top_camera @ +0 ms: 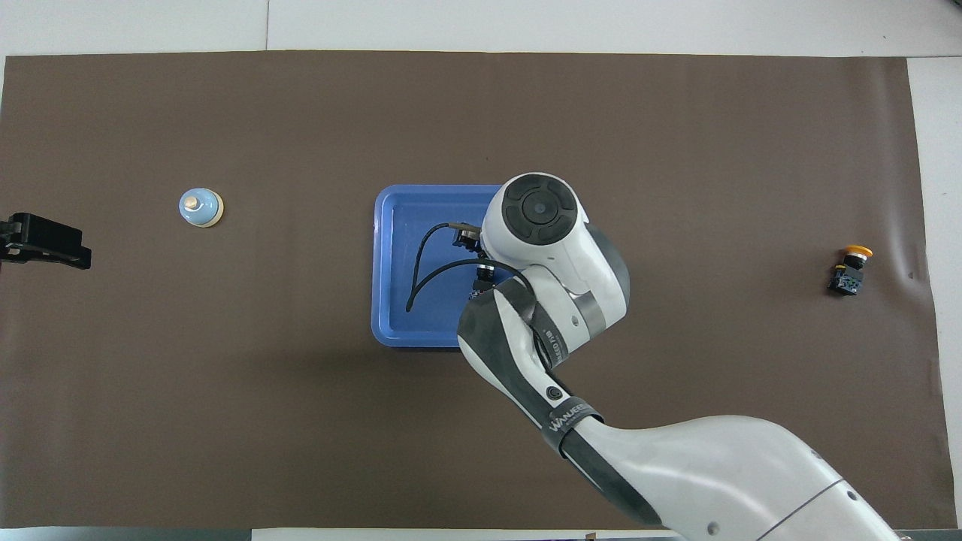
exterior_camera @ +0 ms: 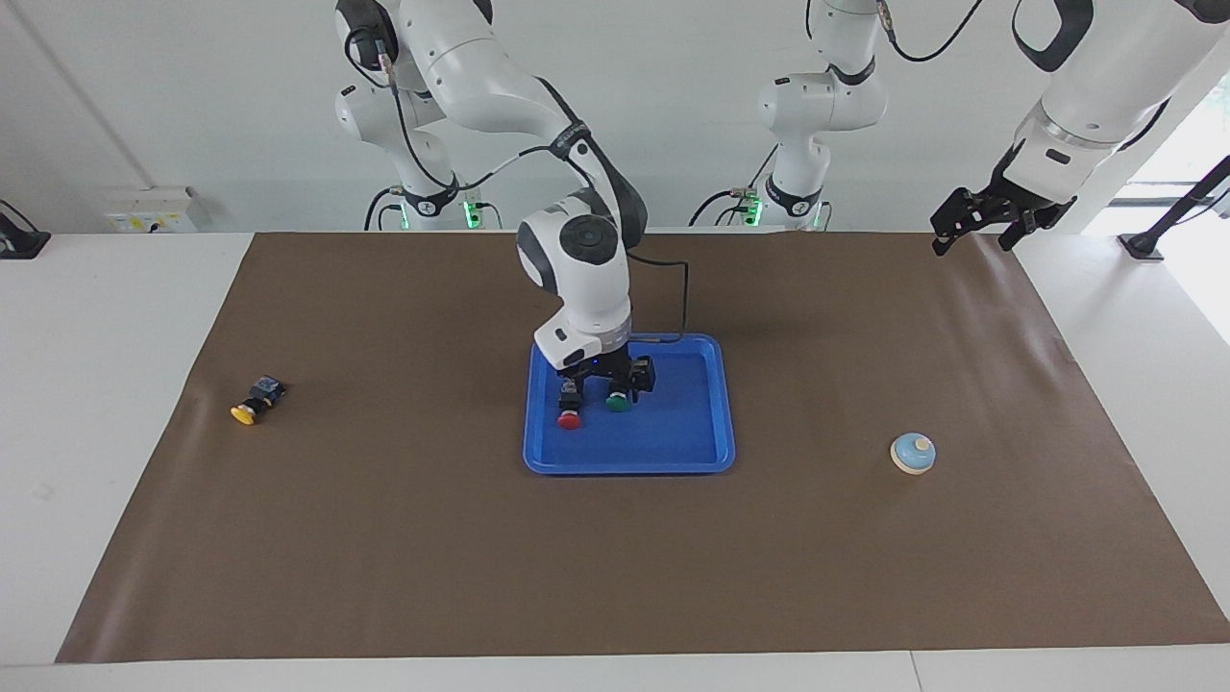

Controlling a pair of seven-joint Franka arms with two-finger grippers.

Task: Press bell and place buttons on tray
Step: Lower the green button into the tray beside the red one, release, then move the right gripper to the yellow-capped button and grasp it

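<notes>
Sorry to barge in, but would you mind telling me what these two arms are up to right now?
The right gripper is low over the blue tray, jaws open above the green button, which rests on the tray beside the red button. The yellow button lies on the brown mat toward the right arm's end of the table. The bell stands toward the left arm's end. The left gripper waits open above the mat's edge.

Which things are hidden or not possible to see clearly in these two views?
- Overhead view: red button and green button in the tray are hidden under the right arm.
- Overhead view: right tool is covered by its own wrist.
- Overhead view: left tool is cut off by the edge.
- Both views: markings on the yellow button are too small.
</notes>
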